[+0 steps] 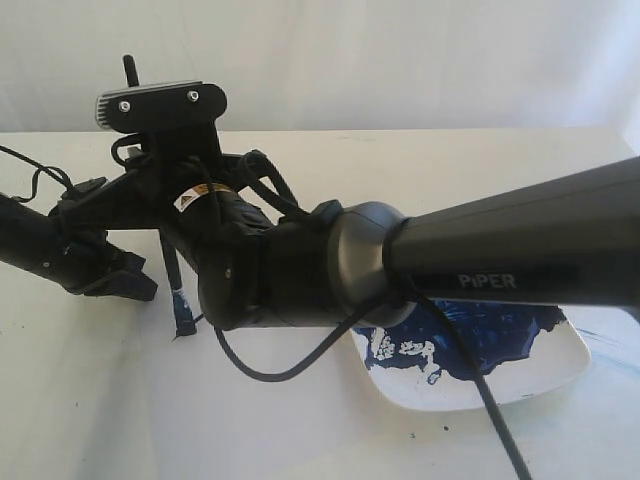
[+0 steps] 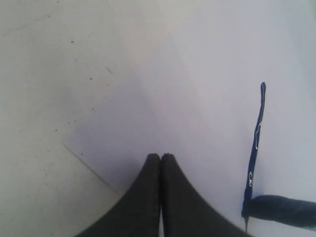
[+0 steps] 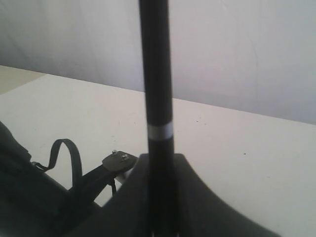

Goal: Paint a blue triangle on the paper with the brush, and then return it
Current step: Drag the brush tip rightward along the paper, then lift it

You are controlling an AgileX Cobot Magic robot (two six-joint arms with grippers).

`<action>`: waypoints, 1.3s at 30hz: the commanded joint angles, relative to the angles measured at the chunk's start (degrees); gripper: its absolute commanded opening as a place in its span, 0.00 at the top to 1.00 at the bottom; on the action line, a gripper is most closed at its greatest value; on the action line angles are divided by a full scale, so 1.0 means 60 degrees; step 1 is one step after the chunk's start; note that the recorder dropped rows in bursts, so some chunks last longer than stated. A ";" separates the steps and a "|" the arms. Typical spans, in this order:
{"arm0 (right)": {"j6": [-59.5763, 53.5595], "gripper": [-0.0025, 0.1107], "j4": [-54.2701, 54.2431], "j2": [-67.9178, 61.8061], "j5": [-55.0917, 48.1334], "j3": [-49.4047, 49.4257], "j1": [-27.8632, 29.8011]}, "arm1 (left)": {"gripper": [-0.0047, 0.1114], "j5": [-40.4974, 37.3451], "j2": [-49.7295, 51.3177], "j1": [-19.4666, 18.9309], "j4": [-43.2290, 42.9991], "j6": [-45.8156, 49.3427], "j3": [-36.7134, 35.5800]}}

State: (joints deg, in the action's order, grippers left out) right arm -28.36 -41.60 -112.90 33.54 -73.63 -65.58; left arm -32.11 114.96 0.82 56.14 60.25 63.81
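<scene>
Right gripper (image 3: 160, 163) is clamped on the brush (image 3: 157, 74), fingers tight on either side of the handle, and the stick rises straight up out of the grip. Have a look at that handle: thin, black, glossy, with one pale band (image 3: 160, 131) around it just above the fingers. Down at the working end, the bristle tip (image 2: 281, 210) is soaked dark blue and sits on the paper (image 2: 197, 74), right at the foot of a single blue line (image 2: 256, 138). That line is thin and a little wobbly, and it runs away from the tip across the sheet. One stroke, that's the count.

Left gripper (image 2: 161, 157) has its jaws pressed together with nothing between them, and it hovers over the sheet close to the paper's edge, where the cream table (image 2: 34, 98) begins. The paper itself is pale and faintly lilac, one sheet, with one corner showing in the left wrist view.

From the exterior view, the brush stands nearly upright left of the plate (image 1: 440, 398), its blue tip down at the surface, and the left gripper sits just beside it on the far side from the plate. One white plate, smeared with dark-blue paint (image 1: 480, 335) and partly hidden behind the right arm, which reaches across the middle.

Tally: one brush, one sheet, one plate, one line, two grippers.
</scene>
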 commanded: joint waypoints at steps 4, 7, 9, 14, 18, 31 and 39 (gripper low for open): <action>-0.0988 0.98 -0.1113 0.0052 -0.0134 0.0016 -0.0012 | 0.96 0.0411 0.0059 -0.0025 -0.0389 -0.0010 -0.0052; -0.1634 0.98 -0.1806 0.0139 -0.0075 0.0016 -0.0012 | 0.96 0.0411 0.0059 -0.0025 -0.0389 -0.0010 -0.0052; -0.1968 0.98 -0.2125 0.0211 0.0082 0.0059 -0.0012 | 0.96 0.0411 0.0059 -0.0025 -0.0389 -0.0010 -0.0052; -0.2914 0.98 -0.3231 0.0325 0.0465 0.0133 -0.0012 | 0.96 0.0411 0.0059 -0.0025 -0.0389 -0.0010 -0.0052; -0.3682 0.98 -0.4254 0.0363 0.1007 0.0198 -0.0012 | 0.96 0.0411 0.0059 -0.0025 -0.0389 -0.0010 -0.0052; -0.5558 0.98 -0.6469 0.0562 0.2558 0.0198 -0.0012 | 0.96 0.0411 0.0059 -0.0025 -0.0389 -0.0010 -0.0052; -0.5560 0.98 -0.6562 0.0695 0.2683 0.0198 -0.0012 | 0.96 0.0389 0.0059 -0.0025 -0.0389 -0.0010 -0.0052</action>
State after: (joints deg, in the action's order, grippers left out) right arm -60.89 -80.91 -109.63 48.70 -72.75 -65.58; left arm -32.00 114.96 0.82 56.02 60.25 63.81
